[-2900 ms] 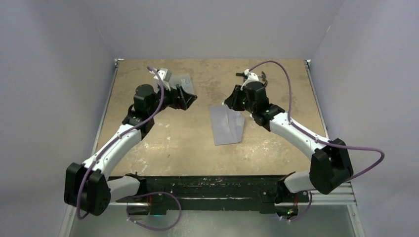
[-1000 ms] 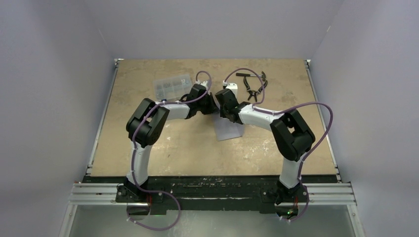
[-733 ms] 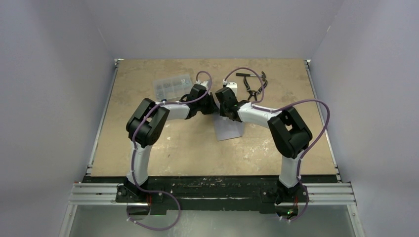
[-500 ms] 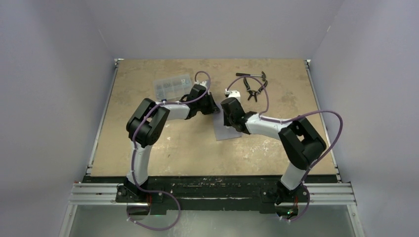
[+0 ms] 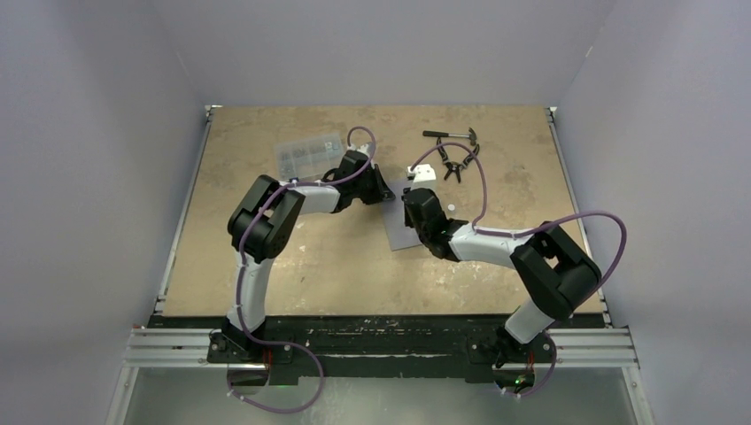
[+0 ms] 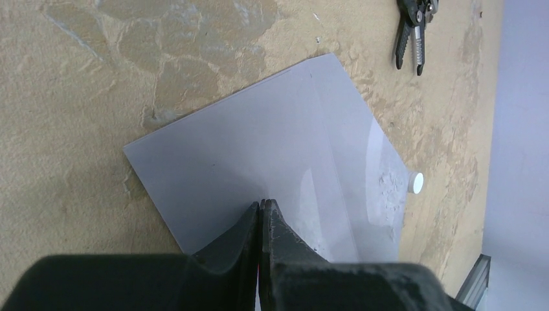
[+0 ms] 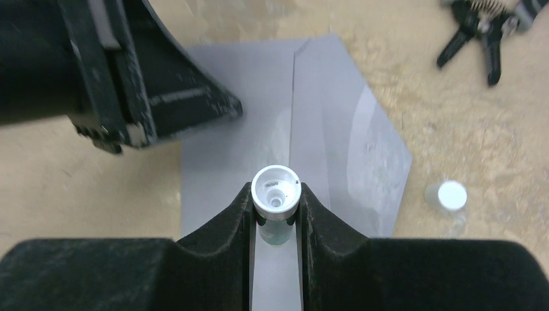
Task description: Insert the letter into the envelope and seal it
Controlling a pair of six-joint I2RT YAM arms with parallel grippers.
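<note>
at mid-table: envelope (image 6: pixel 272 149) lies flat on the table (image 5: pixel 266 266), its pointed flap (image 7: pixel 349 149) open and spread to one side, crease showing.
left gripper (image 6: pixel 261 206): fingers shut together on nothing, tips down on the envelope's body near its edge. looks like a hold-down.
right gripper (image 7: pixel 274 192): clamped on a small tube (image 7: pixel 276 197), white round end facing the wrist camera, far end aimed at the crease beside the flap.
cap (image 7: pixel 451 194): off, lying on the table just beside the flap's point.
step: i'd call this gluing the flap ahead of the seal. glossy streaks on the flap could be glue, can't tell.
risk one: glue lands on the body or the table instead of the flap, so the envelope sticks down or seals crooked.
risk two: the left tips slip and the paper slides under the tube.
risk three: the flap gets folded off its crease and leaves a gap.
risk four: the two tools sit close together, and a sweep along the flap could knock them.
envelope contents: letter not visible in any view. likely inside, can't confirm.
tube contents: can't see in.
clear box (image 5: pixel 308 152): far side, well apart, compartments hold bits too small to name.
pliers (image 6: pixel 414 29), hammer (image 5: pixel 447 135): beyond the flap, neither arm touching them.
</note>
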